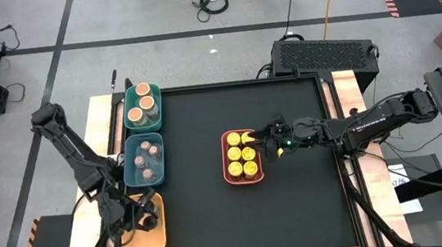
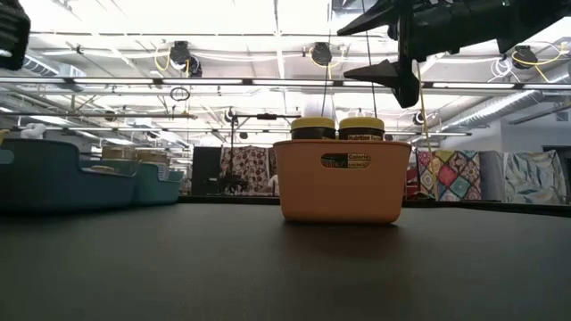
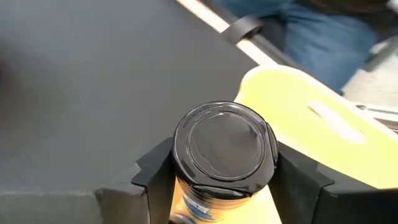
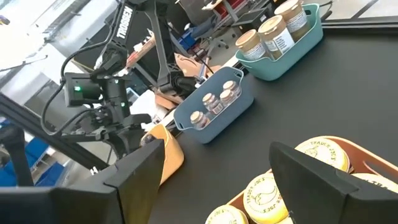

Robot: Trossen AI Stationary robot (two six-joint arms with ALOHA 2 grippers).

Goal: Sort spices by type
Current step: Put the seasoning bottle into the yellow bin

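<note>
The black table mat (image 1: 204,199) carries four trays. The coral tray (image 1: 227,162) lies directly under the right gripper (image 1: 271,144) and holds six yellow-lidded jars (image 1: 241,161) in two rows. That gripper hangs just above the tray's end nearest its own arm, its fingers (image 4: 305,168) spread wide with nothing between them.

Far across the mat from it, at the left edge, stand three more trays in a line. The yellow tray (image 1: 144,240) lies under the left gripper (image 1: 136,215), whose fingers (image 3: 155,180) are open on either side of a black-lidded jar (image 3: 225,149) standing in that tray. Just beyond that gripper sits the blue tray (image 1: 131,167) with several small pinkish-lidded jars (image 1: 151,157), and past it the teal tray (image 1: 156,112) with three wider tan-lidded jars (image 1: 143,103).
</note>
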